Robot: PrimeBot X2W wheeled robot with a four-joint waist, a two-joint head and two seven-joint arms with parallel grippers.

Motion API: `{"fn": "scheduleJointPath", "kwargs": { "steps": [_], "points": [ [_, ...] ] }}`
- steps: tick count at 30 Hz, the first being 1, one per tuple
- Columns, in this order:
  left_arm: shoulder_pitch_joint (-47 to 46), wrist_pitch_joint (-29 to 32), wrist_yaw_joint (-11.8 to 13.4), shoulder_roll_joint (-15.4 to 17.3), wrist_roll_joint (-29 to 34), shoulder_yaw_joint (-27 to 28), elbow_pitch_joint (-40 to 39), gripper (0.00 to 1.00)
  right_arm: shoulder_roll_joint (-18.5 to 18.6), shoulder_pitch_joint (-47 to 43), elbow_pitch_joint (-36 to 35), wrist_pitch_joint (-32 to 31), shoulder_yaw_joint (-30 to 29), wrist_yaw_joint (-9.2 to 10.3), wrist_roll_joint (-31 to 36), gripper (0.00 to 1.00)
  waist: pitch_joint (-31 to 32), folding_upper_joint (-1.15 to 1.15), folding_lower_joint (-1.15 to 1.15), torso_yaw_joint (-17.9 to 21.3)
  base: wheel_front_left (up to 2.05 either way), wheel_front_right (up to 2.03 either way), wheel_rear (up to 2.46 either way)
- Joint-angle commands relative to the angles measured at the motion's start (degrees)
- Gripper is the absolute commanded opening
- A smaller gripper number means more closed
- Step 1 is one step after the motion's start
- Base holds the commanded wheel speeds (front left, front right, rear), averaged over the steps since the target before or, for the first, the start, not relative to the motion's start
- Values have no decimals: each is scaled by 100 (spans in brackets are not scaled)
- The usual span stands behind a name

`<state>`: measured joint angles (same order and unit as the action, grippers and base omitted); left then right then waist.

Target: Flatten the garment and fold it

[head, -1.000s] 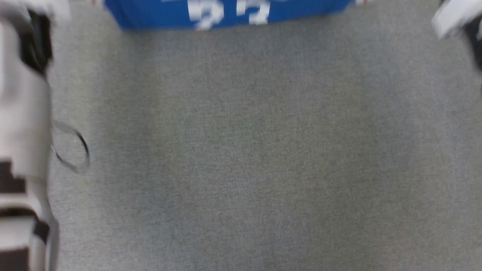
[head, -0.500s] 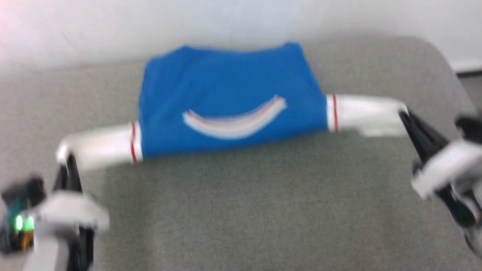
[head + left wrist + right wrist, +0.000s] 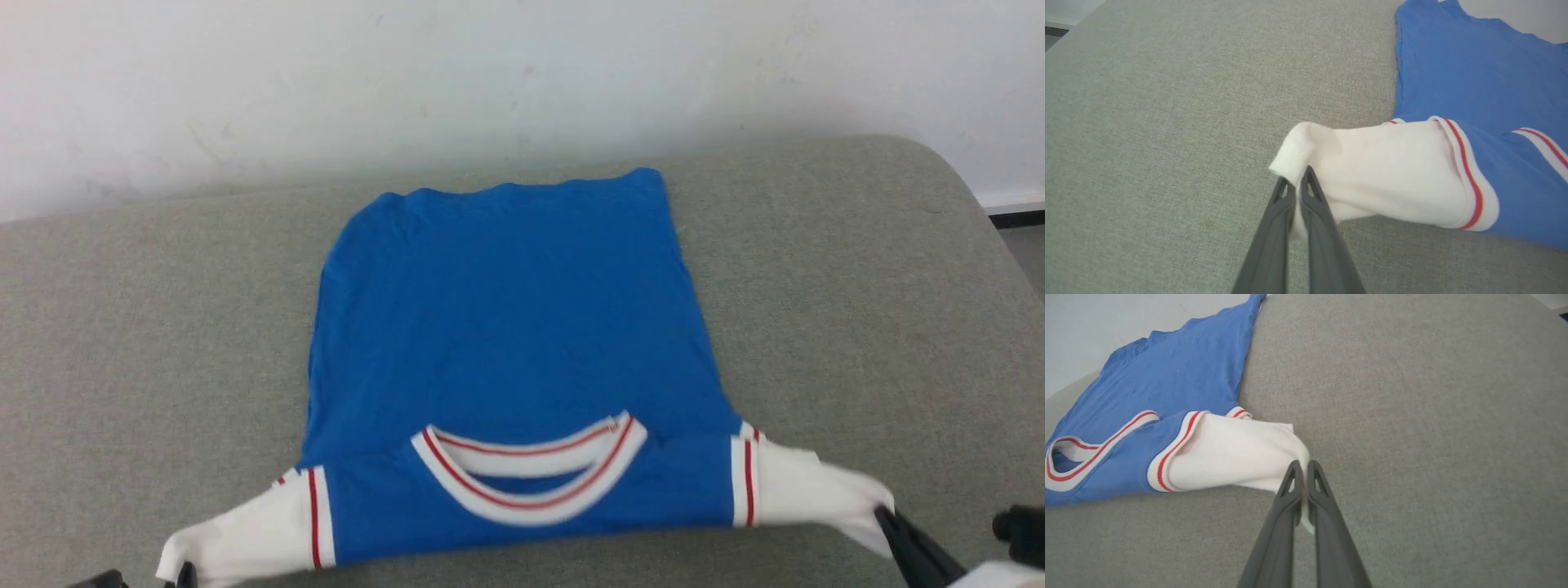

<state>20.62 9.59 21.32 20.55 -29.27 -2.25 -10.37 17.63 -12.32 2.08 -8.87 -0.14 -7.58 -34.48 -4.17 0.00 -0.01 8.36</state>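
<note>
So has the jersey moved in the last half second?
Yes. The jersey keeps its hem near the far edge of the grey cushion, but its collar end has been drawn toward the robot.

A grey fabric-covered worktop (image 3: 857,286) spans the lower frame, its corner rounded at the upper right. Across the top runs a white wall (image 3: 490,82) with a dark baseboard (image 3: 1016,216) at the right edge.

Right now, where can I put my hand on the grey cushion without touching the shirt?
Bare cushion lies left of the shirt and right of it. A thin strip runs behind it, by the wall. Crowded in front, around the white sleeves.
</note>
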Motion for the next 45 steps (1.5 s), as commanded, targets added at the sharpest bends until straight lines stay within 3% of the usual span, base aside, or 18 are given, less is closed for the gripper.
{"fn": "scheduleJointPath", "kwargs": {
  "steps": [1, 7, 11, 12, 13, 14, 18, 22, 33, 39, 45],
  "points": [
    [66, 4, 55, -9, -25, 12, -37, 0, -59, -127, -67, -55, -99, 9, 84, 0, -7, 0, 1, -26, 0, 0, 0],
    [321, -60, 130, -139, -53, -30, -41, 0, -472, -854, -321, -773, -506, 9, 404, 0, -37, 0, 1, -97, 0, 0, 0],
    [358, -171, 97, -234, -78, -95, 3, 0, -553, -1033, -553, -1314, -493, 9, 530, 0, -107, 0, 1, -91, 0, 0, 0],
    [335, -201, 69, -261, -93, -122, 3, 0, -578, -1003, -670, -1355, -494, 9, 493, 35, -123, 0, 1, -98, 0, 0, 0],
    [299, -238, 48, -295, -113, -139, 1, 0, -593, -949, -798, -1376, -481, 9, 439, 91, -135, 0, 1, -107, 0, 0, 0],
    [265, -267, 41, -291, -77, -167, 17, 0, -573, -884, -928, -1386, -452, 9, 402, 100, -140, 0, 1, -126, 0, 0, 0],
    [76, -398, -56, -410, -126, -265, 64, 0, -565, -406, -1249, -1105, -655, 9, 395, 100, -150, 0, 1, -224, 0, 0, 0],
    [-72, -606, -96, -495, -122, -282, 131, 0, -728, 495, -884, -757, -910, 9, 464, 100, -169, 0, 1, -353, 0, 0, 0],
    [-947, -1180, -367, -684, 213, -737, 236, 0, -252, 3735, 2320, -247, -572, 9, 784, 100, -695, 0, 1, -1196, 0, 0, 0],
    [-1505, -1493, -570, -844, 326, -992, 267, 0, -17, 5277, 3890, -701, -321, 9, 564, 100, -1208, 0, 1, -1567, 0, 0, 0],
    [-1911, -1661, -688, -921, 482, -1222, 119, 0, 143, 6515, 5087, -1748, 53, 9, 379, 100, -1783, 0, 1, -1783, 0, 0, 0]
  ]
}}
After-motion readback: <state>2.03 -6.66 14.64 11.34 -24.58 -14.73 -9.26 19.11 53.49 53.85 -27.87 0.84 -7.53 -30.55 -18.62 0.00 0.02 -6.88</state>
